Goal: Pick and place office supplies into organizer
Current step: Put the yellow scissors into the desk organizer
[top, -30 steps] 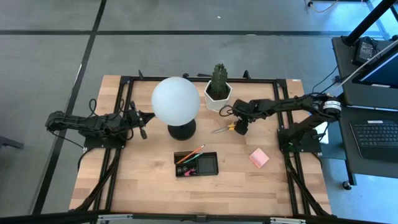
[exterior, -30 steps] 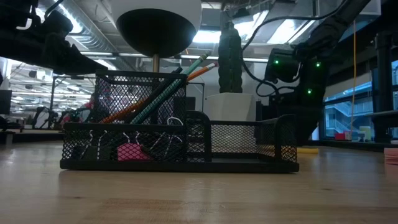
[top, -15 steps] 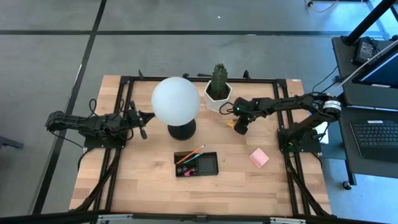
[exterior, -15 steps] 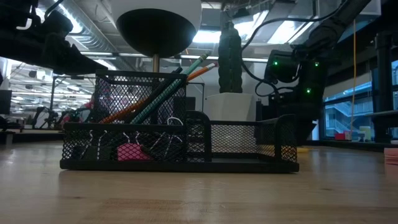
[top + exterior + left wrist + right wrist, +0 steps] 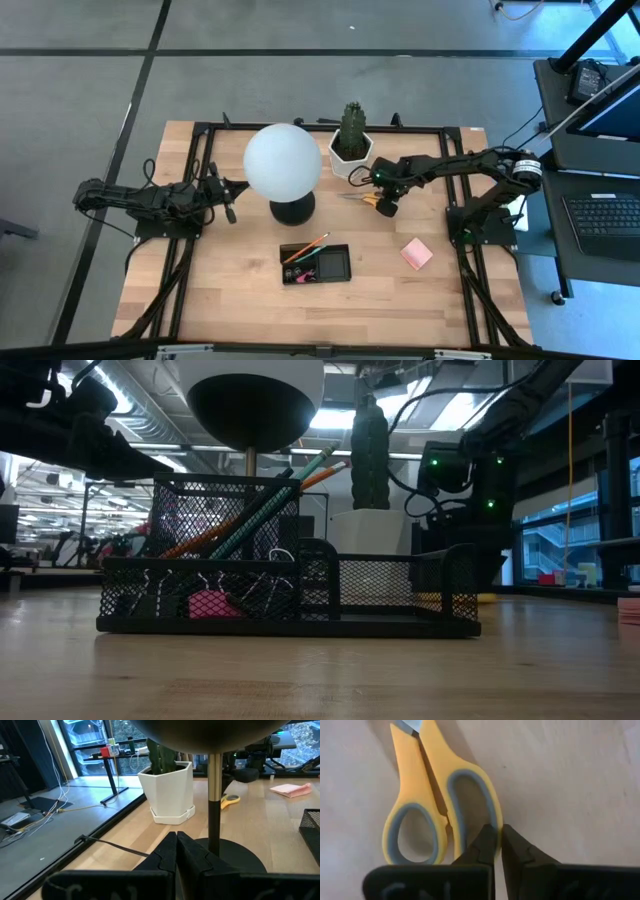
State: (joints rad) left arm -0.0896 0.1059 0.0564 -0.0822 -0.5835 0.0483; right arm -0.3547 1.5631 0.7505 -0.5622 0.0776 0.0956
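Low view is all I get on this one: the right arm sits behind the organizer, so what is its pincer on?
Observer: The right pincer is shut, tips at the rim of the yellow scissors, on the larger handle loop.
Operator: Lifted?
Observer: Can't tell. The high view puts them beside the cactus pot, apart from the organizer.
Operator: Left arm?
Observer: The left pincer is shut and empty, facing the lamp stem.

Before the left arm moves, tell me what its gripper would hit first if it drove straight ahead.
Probably the lamp's gold stem. The left gripper is shut and points at it; the white cactus pot stands farther back and to one side. Exact depth is unclear.
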